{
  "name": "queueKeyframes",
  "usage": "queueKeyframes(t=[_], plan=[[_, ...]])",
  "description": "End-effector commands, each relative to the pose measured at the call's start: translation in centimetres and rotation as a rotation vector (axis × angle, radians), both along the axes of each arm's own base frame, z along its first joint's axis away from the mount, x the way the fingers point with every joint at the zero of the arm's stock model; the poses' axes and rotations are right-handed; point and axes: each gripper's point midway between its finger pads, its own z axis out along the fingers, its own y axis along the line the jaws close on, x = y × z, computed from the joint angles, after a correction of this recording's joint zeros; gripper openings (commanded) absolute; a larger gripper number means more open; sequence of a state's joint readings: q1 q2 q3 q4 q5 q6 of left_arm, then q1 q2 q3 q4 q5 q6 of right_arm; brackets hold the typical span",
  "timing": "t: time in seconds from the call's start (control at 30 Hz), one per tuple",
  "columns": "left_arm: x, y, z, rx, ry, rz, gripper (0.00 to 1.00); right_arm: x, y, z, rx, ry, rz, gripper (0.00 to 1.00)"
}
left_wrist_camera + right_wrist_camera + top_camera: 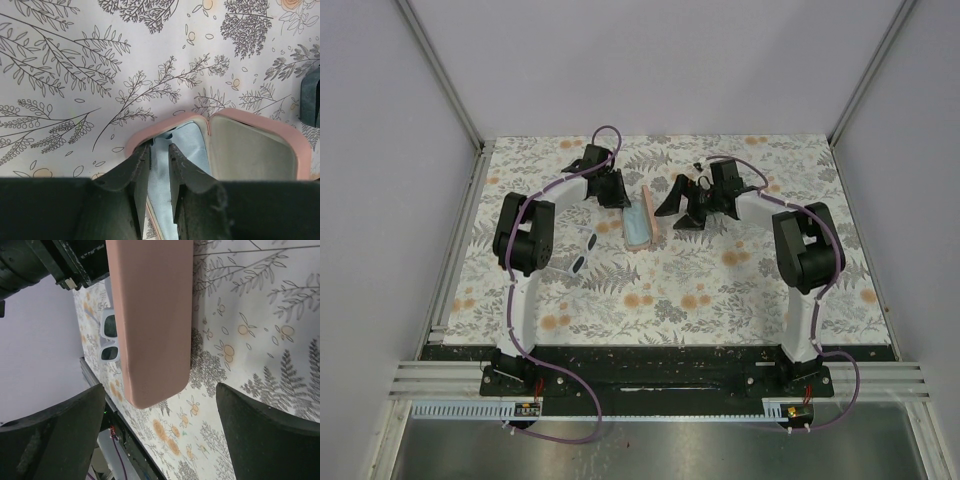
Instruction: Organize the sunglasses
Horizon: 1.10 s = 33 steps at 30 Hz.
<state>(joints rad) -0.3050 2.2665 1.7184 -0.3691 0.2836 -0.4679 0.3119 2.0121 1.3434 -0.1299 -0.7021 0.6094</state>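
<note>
Closest to the left wrist camera are my left gripper's fingers. They stand nearly together, just inside the far end of the open pink case, with the blue cloth showing in the narrow gap between them. I cannot tell whether they pinch the cloth or only hang over it.

My right gripper is spread wide and holds nothing. It sits on the far side of the case from the left one, with the case's pink outer shell straight ahead between its fingers.

The white pair lies on the table beside my left arm, near the case but apart from it, and neither gripper touches it. Any other pair I cannot pick out for certain in these views.

As I judge it, the task is at an early stage. The case is open and the cloth is inside it, but no sunglasses are in it. What is left is to deal with the cloth, pick up the white pair, lay it in the case and shut the lid, then do the same for whatever else needs stowing.
</note>
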Motion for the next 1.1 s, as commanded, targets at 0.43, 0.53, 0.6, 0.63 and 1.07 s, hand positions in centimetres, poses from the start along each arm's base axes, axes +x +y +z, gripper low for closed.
queueKeyframes(t=[0.43,0.53,0.6,0.63,1.07], plan=[[0.9,2.4,5.1,0.055,-0.106,0.056,0.40,0.0,5.0,1.3,0.164,-0.085,0.123,0.62],[1.0,3.2,5.8,0.084,-0.123,0.075,0.41,-0.2,5.4,1.5,0.163,-0.091,0.135,0.52],[0.9,3.7,6.5,0.105,-0.141,0.090,0.41,-0.3,5.4,1.6,0.165,-0.093,0.137,0.48],[0.9,4.0,6.9,0.115,-0.153,0.096,0.41,-0.4,5.4,1.6,0.164,-0.093,0.138,0.48],[-7.7,9.7,11.8,0.197,-0.315,0.262,0.73,-0.1,4.3,1.4,0.055,-0.126,0.084,0.83]])
